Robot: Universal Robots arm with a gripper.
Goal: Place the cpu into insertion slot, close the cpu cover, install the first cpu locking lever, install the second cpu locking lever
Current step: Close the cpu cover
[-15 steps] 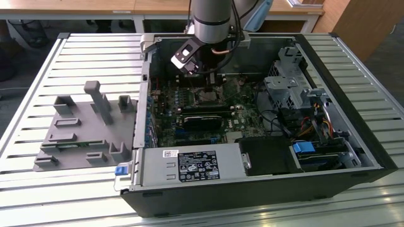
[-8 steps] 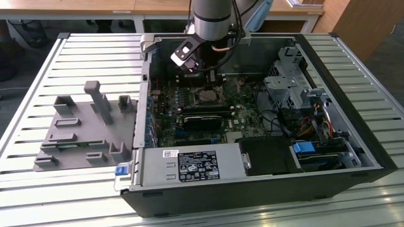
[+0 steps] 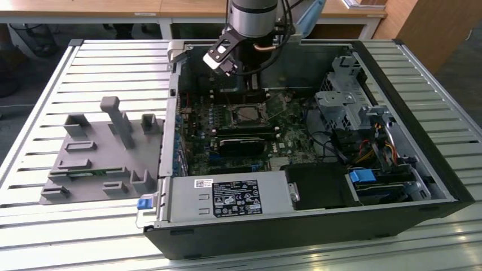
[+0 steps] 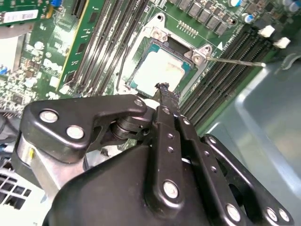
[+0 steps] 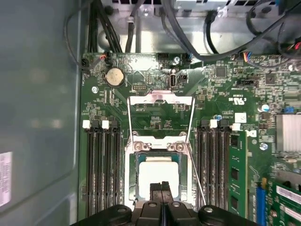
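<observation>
Memory slots [image 5: 101, 165] flank the slot [image 5: 141, 147] on either side, and a thin lever [image 5: 196, 174] slants beside it. The cover [image 5: 160, 100] lies open. The cpu [image 5: 157, 172] sits in the slot. My claw [image 5: 162, 188], fingers together, hangs over the cpu's edge, with my arm [image 3: 252, 17] reaching straight down into the case [image 3: 301, 231].

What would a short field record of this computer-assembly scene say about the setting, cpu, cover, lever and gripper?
setting: open computer case on a slatted table, grey fixture beside it
cpu: pale face up, lying in the insertion slot
cpu cover: swung back, not over the cpu
locking lever: thin rod, sticking out free beside the slot
gripper: shut, tips at the cpu's edge; contact cannot be told
</observation>
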